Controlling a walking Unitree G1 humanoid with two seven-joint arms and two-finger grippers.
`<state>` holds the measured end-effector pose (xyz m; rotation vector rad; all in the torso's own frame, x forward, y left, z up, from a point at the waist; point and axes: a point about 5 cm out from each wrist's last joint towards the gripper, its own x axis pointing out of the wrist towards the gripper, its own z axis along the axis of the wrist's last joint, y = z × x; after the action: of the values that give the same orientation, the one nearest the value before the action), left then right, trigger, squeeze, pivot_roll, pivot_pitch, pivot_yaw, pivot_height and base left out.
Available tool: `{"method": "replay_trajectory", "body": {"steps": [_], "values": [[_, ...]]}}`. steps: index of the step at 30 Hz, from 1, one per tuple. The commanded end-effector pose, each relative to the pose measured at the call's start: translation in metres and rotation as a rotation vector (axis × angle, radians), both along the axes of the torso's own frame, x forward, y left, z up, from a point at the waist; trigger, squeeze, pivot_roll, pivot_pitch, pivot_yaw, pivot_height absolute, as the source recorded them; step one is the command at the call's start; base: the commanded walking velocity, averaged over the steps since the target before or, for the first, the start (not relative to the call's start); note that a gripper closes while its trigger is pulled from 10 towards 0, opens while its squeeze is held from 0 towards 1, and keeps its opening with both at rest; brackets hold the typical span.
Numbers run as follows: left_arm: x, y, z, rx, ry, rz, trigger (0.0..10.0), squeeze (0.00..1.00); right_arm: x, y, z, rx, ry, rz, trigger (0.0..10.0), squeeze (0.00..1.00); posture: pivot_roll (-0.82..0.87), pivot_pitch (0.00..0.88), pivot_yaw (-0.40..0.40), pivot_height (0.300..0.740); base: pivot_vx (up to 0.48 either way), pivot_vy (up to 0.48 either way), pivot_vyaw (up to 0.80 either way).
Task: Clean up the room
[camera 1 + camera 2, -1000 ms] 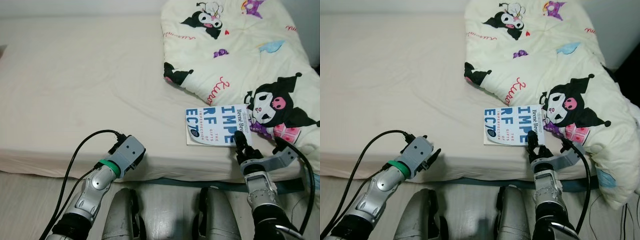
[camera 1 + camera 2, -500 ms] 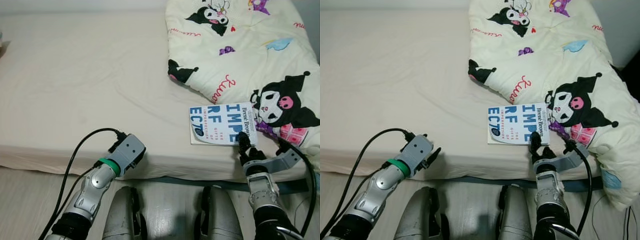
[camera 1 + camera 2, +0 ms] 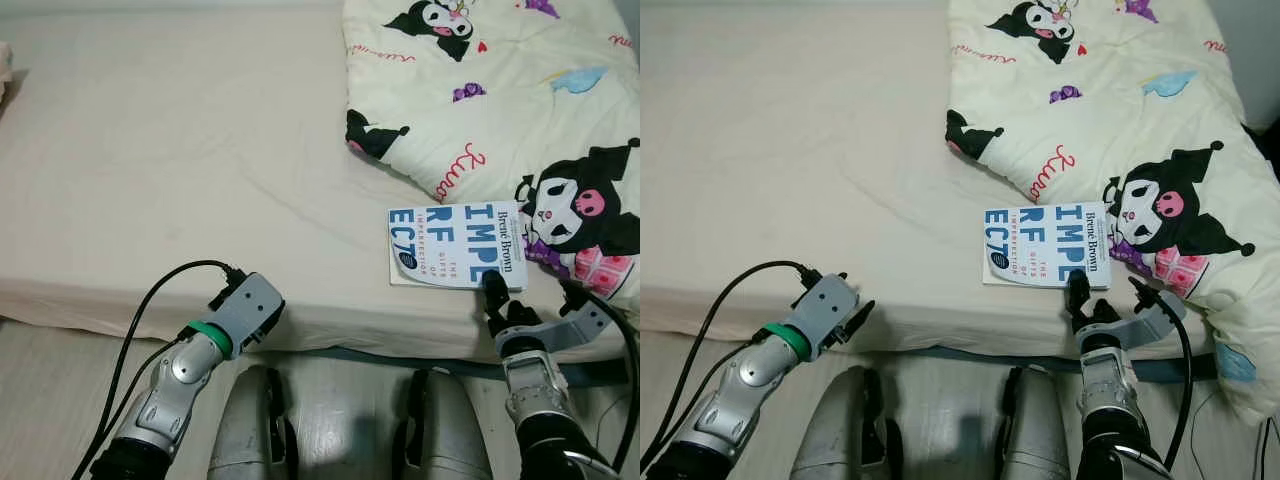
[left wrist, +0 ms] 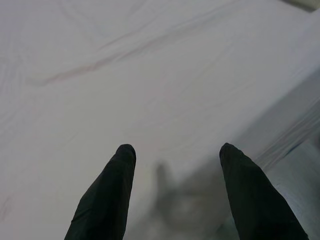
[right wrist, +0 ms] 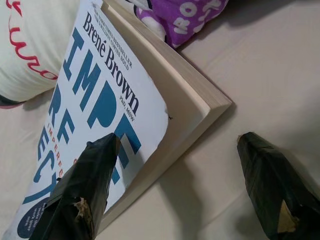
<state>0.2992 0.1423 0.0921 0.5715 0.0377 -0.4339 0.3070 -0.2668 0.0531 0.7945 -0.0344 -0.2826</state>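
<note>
Head view: book (image 3: pixel 456 245) lies flat on bed (image 3: pixel 170 160) near front edge, its far end touching cartoon-print quilt (image 3: pixel 520 110). Right gripper (image 3: pixel 492 296) at book's near corner, just off it. Left gripper (image 3: pixel 262 312) low at mattress edge, idle.

Left wrist view: fingers (image 4: pixel 107 200) spread wide over bare sheet.

Right wrist view: fingers (image 5: pixel 85 185) apart, one over cover, other beside page edge; contact unclear, probably none.

Risk: closing on cover alone could bend it or let book slide off toward floor.
</note>
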Motion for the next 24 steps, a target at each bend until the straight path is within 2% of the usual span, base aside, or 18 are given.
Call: {"method": "replay_trajectory", "body": {"steps": [1,2,4,6,9,10,12,13,15,16,18,19,20,21,22,23,24], "values": [[-0.006,0.007,-0.009,-0.002,0.044,0.02,10.0,0.0,-0.01,0.0,-0.015,0.03,0.061,-0.007,10.0,0.0,0.13,0.27,0.157,0.598,0.0,0.0,0.0],[-0.006,0.007,-0.009,-0.002,0.044,0.02,10.0,0.0,-0.01,0.0,-0.015,0.03,0.061,-0.007,10.0,0.0,0.13,0.27,0.157,0.598,0.0,0.0,0.0],[-0.008,0.009,-0.008,0.001,0.046,0.023,10.0,0.0,0.003,0.006,-0.003,0.048,-0.013,0.076,10.0,0.0,0.14,0.276,0.157,0.598,0.0,0.0,0.0],[-0.009,0.009,-0.008,0.002,0.047,0.024,10.0,0.0,0.007,0.01,0.001,0.059,-0.04,0.11,10.0,0.0,0.14,0.276,0.157,0.598,0.0,0.0,0.0],[-0.009,0.009,-0.008,0.002,0.047,0.024,10.0,0.0,0.007,0.01,0.001,0.059,-0.04,0.11,10.0,0.0,0.14,0.276,0.157,0.598,0.0,0.0,0.0],[-0.009,0.008,-0.007,0.003,0.046,0.024,10.0,0.0,0.012,0.018,0.005,0.063,-0.07,0.168,10.0,0.0,0.15,0.273,0.158,0.598,0.0,0.0,0.0],[-0.009,0.008,-0.007,0.003,0.046,0.024,10.0,0.0,0.012,0.018,0.005,0.063,-0.07,0.168,10.0,0.0,0.15,0.273,0.158,0.598,0.0,0.0,0.0],[-0.009,0.008,-0.006,0.005,0.046,0.026,10.0,0.0,0.019,0.03,0.009,0.069,-0.097,0.241,10.0,0.0,0.15,0.266,0.157,0.598,0.0,0.0,0.0],[-0.009,0.008,-0.006,0.005,0.046,0.026,10.0,0.0,0.019,0.03,0.009,0.069,-0.097,0.241,10.0,0.0,0.15,0.266,0.157,0.598,0.0,0.0,0.0],[-0.009,0.008,-0.005,0.005,0.046,0.029,10.0,0.0,0.024,0.043,0.012,0.083,-0.112,0.311,10.0,0.0,0.15,0.26,0.155,0.598,0.0,0.0,0.0],[-0.009,0.008,-0.005,0.005,0.046,0.029,10.0,0.0,0.024,0.043,0.012,0.083,-0.112,0.311,10.0,0.0,0.15,0.26,0.155,0.598,0.0,0.0,0.0],[-0.008,0.008,-0.004,0.004,0.042,0.032,10.0,0.0,0.027,0.06,0.011,0.09,-0.105,0.388,10.0,0.0,0.15,0.25,0.148,0.598,0.0,0.0,0.0],[-0.008,0.008,-0.004,0.004,0.042,0.032,10.0,0.0,0.027,0.06,0.011,0.09,-0.105,0.388,10.0,0.0,0.15,0.25,0.148,0.598,0.0,0.0,0.0],[-0.006,0.006,-0.004,0.0,0.039,0.036,10.0,0.0,0.028,0.071,0.009,0.091,-0.096,0.432,6.4,0.0,0.15,0.244,0.143,0.598,0.0,0.0,0.0],[-0.006,0.005,-0.003,-0.002,0.037,0.038,10.0,0.0,0.027,0.077,0.007,0.089,-0.092,0.452,5.0,0.0,0.14,0.241,0.142,0.598,0.0,0.0,0.0],[-0.006,0.005,-0.003,-0.002,0.037,0.038,10.0,0.0,0.027,0.077,0.007,0.089,-0.092,0.452,5.0,0.0,0.14,0.241,0.142,0.598,0.0,0.0,0.0],[-0.005,0.004,-0.003,-0.005,0.036,0.039,10.0,0.0,0.027,0.078,0.007,0.082,-0.099,0.454,0.8,0.0,0.14,0.239,0.141,0.598,0.0,0.0,0.0]]}}
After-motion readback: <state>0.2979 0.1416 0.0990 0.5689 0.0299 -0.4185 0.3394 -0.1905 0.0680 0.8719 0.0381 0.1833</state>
